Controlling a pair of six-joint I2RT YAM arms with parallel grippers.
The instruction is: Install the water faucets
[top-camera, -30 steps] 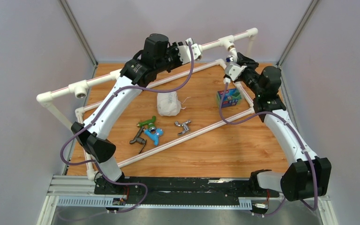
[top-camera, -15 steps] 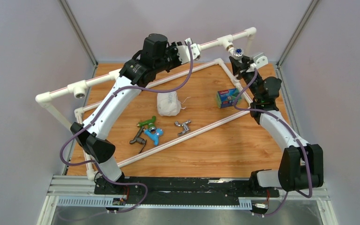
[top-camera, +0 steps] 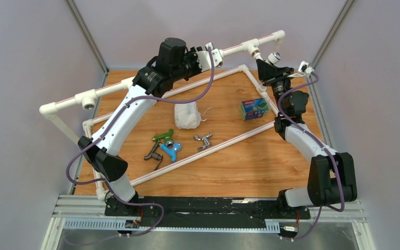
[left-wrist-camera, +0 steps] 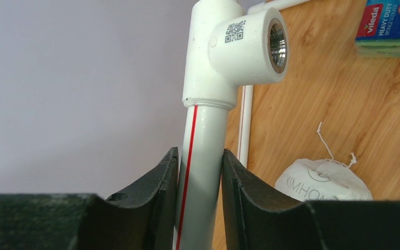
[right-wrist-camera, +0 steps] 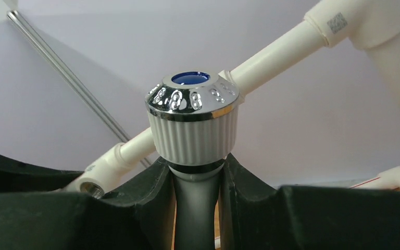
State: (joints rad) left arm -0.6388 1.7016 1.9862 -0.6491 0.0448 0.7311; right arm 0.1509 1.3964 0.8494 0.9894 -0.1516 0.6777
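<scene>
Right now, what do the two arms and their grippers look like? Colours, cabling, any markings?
Both alike: the left arm and right arm have white link covers and black joint housings. A purple cable loops loosely along each. The left gripper and right gripper have matte black fingers with scooped inner faces. No markings visible on either.

Left arm [top-camera: 130, 109], right arm [top-camera: 304, 138] extended — jaws clamped

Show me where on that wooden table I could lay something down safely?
The widest bare wood lies between the low diagonal pipe and the arm bases. A smaller gap sits between the white bag and the sponge pack. It is crowded around the loose taps.
</scene>
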